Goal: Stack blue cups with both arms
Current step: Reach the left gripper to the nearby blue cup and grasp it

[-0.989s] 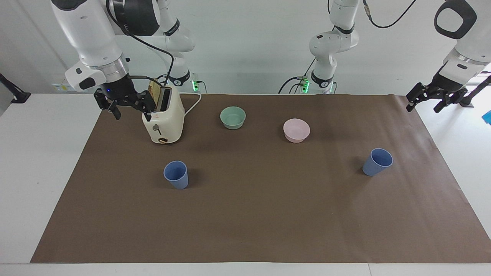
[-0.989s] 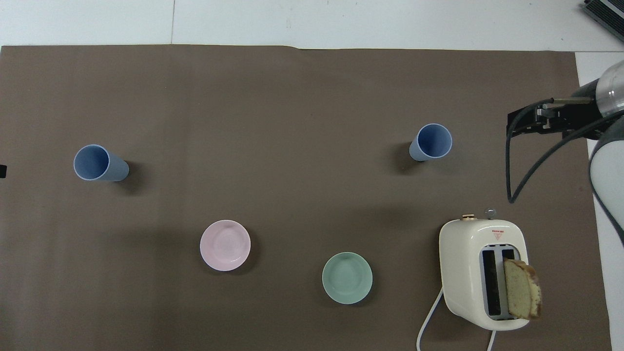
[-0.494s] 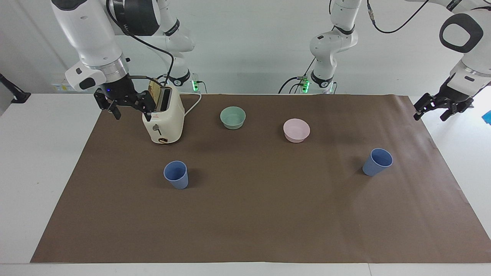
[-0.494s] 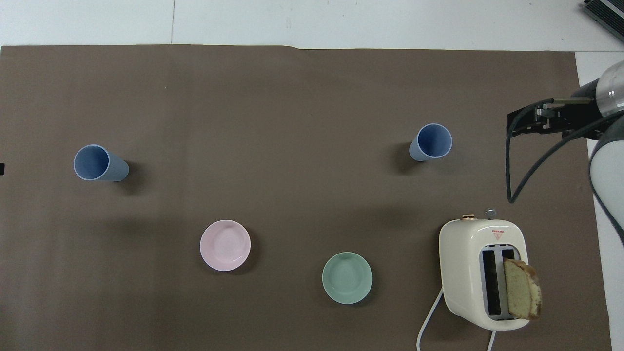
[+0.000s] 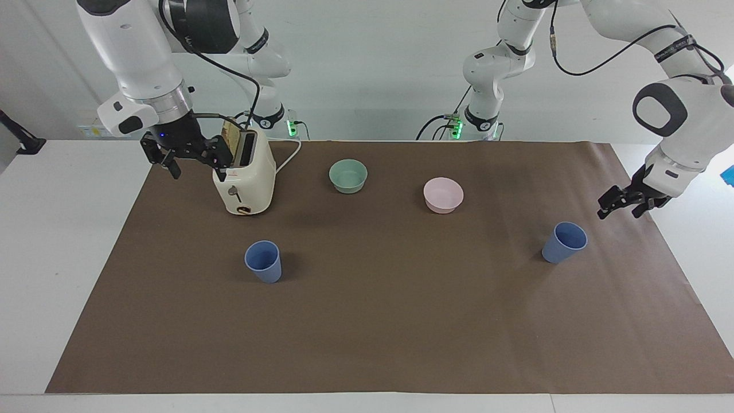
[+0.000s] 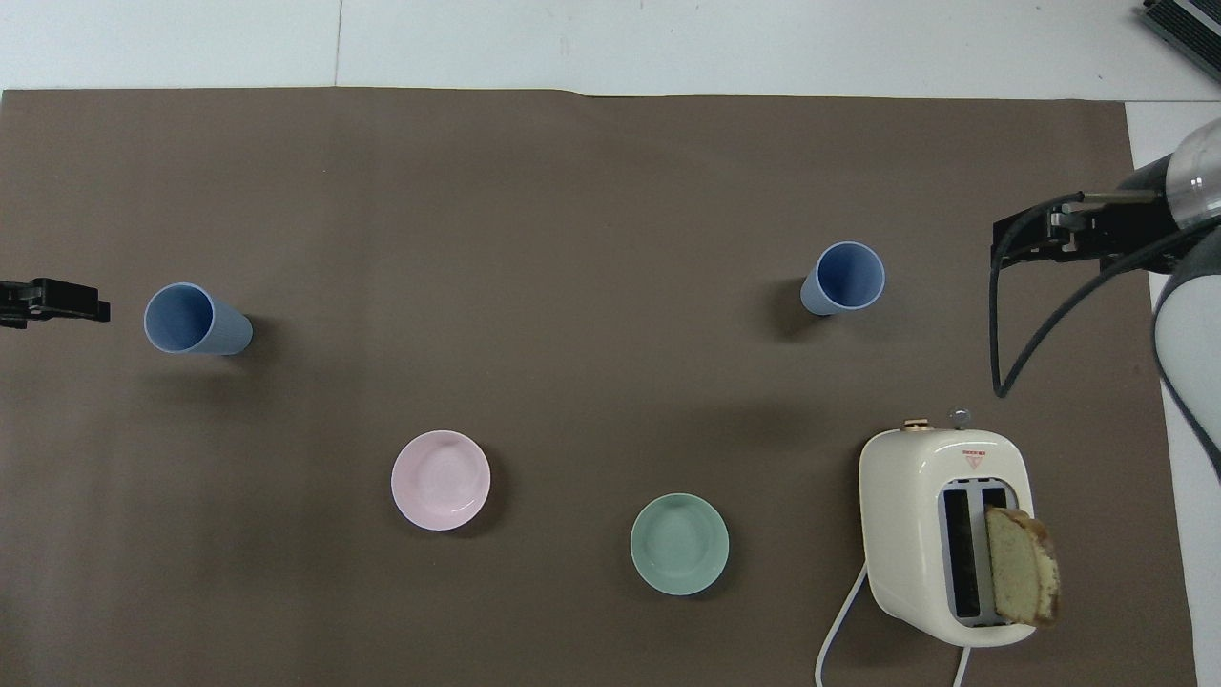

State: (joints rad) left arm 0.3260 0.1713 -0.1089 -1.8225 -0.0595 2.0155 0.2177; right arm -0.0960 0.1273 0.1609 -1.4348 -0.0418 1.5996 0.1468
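Only in the facing view: left gripper point(image 5: 624, 202) whole, open, empty, over the mat's edge near one blue cup point(image 5: 563, 242); right gripper point(image 5: 186, 154) open, empty, beside the toaster point(image 5: 245, 172). Other blue cup point(image 5: 264, 261) toward the right arm's end. Bread slice point(image 6: 1021, 565) in a toaster slot.

toaster: cream rounded toaster point(image 5: 245, 179), bread slice point(image 6: 1022, 565) in slot
bowls: pale green plastic bowl point(image 5: 348, 175), pink plastic bowl point(image 5: 443, 194)
cover: brown paper sheet point(image 5: 373, 321)
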